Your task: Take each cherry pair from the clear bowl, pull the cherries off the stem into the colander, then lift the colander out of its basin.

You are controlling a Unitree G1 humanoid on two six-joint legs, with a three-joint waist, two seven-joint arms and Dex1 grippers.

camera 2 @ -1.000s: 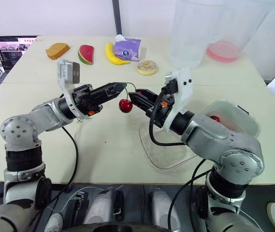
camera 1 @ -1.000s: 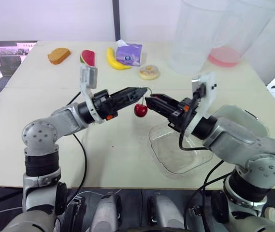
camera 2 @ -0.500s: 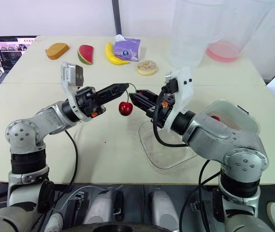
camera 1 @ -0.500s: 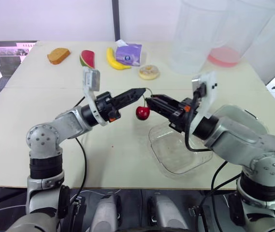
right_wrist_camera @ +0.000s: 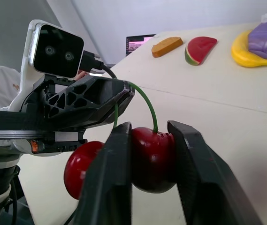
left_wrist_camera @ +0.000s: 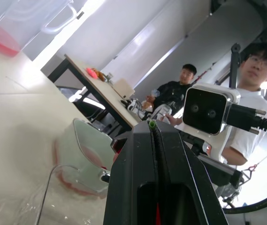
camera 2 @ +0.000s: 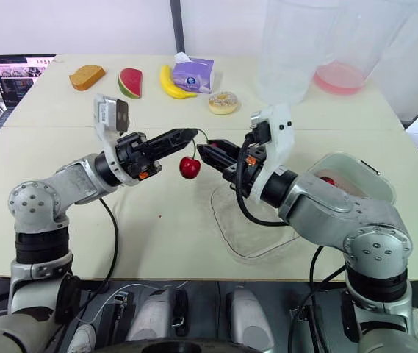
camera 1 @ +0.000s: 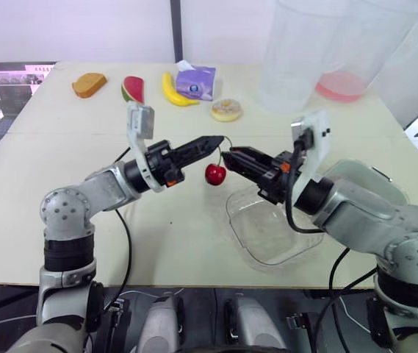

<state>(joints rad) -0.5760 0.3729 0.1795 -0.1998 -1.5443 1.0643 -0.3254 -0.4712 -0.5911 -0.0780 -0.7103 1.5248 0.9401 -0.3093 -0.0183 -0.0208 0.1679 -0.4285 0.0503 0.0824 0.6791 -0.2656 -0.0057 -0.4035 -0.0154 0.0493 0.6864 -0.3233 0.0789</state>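
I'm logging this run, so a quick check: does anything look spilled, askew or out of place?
Nothing is spilled or tipped. One oddity: the red cherry pair, its stem pinched by the left gripper and one cherry clamped by the right gripper, hangs over the table, well left of the pale colander.

Left gripper [left_wrist_camera: 154, 133] up close: black fingers pressed tight together, a thin green stem [left_wrist_camera: 150, 123] pinched in the seam with its tip poking out. At two o'clock, a white boxy two-lens camera housing [left_wrist_camera: 209, 109]. At eight o'clock, a translucent plastic basin [left_wrist_camera: 87, 145] holding a pink-red colander [left_wrist_camera: 70, 180]. Farther back sit a person in a white shirt [left_wrist_camera: 247, 140] and a person in a dark top [left_wrist_camera: 176, 90].
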